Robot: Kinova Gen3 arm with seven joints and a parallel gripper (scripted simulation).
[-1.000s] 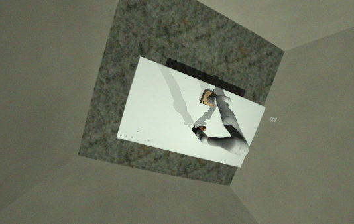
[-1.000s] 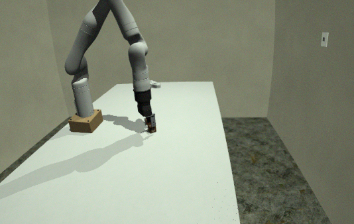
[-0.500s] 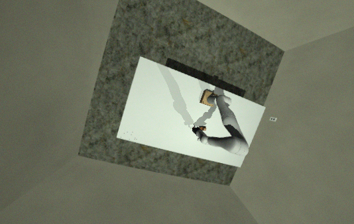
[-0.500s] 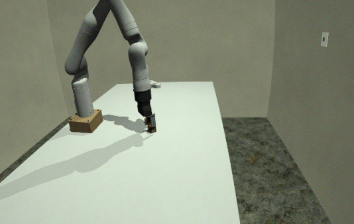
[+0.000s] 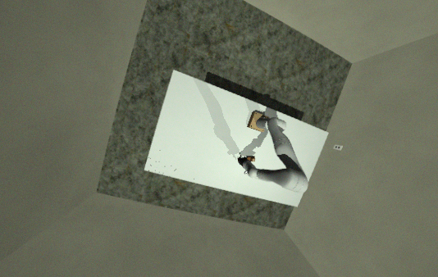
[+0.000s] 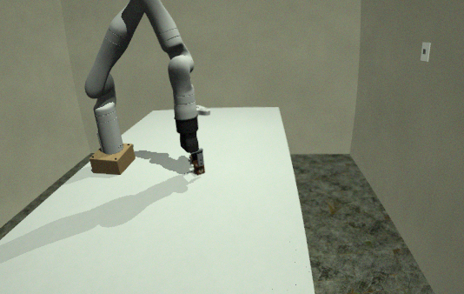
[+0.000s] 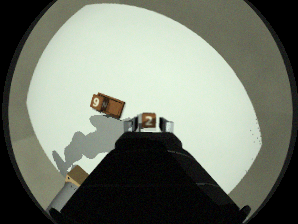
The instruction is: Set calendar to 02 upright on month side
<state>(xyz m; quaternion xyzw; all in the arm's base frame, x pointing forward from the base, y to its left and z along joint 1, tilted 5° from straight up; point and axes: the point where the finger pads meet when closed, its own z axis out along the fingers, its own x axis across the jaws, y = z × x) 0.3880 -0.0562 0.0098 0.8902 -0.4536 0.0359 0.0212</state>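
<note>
Between the open fingers, a brown "2" cube [image 7: 149, 120].

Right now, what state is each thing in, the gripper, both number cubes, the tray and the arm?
Gripper: open, fingers on either side of the 2 cube.
2 cube: out of the tray, its 2 showing to the wrist view.
9 cube: at one end of the tray, its 9 showing.
Tray: on the table, partly unfilled.
Arm: bent, reaching down.
</note>
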